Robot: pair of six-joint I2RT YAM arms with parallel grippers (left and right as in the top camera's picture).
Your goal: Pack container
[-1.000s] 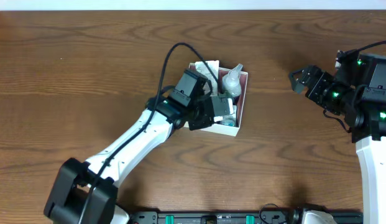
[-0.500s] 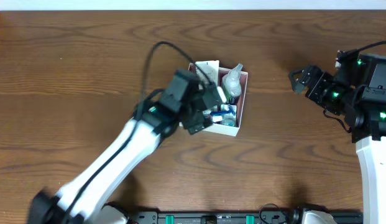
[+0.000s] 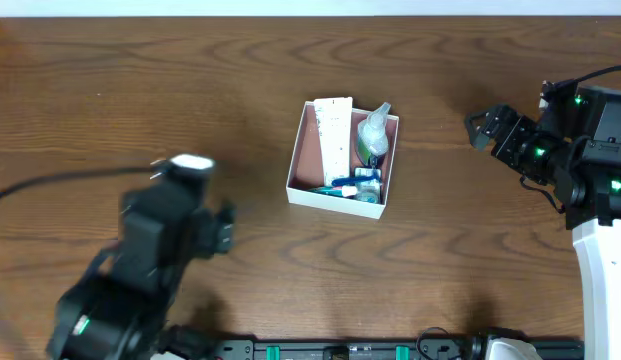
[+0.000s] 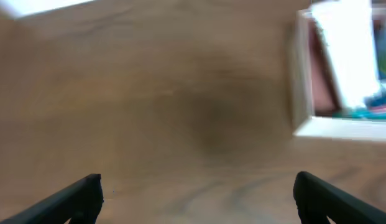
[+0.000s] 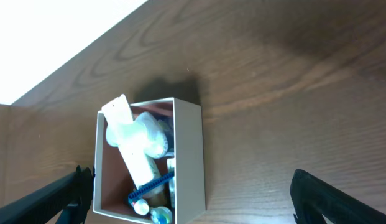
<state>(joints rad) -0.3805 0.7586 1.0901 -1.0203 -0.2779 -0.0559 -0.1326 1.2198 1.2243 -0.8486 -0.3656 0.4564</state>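
Observation:
The container, a shallow white box with a pink-brown inside, sits mid-table. In it lie a white tube, a clear bottle, a blue toothbrush and other small toiletries. My left gripper is blurred and open at the lower left, well away from the box and holding nothing. In the left wrist view the left gripper spans bare wood, with the container at the upper right. My right gripper hangs open to the right of the box. In the right wrist view the right gripper faces the container.
The brown wooden table surrounds the box on all sides. A pale wall edge runs along the far side. A black rail lines the near edge. The right arm's white base stands at the far right.
My left gripper was shut inside the container. It opened there, then the arm swung back to the lower left, leaving the items in the box. The right arm has not moved.

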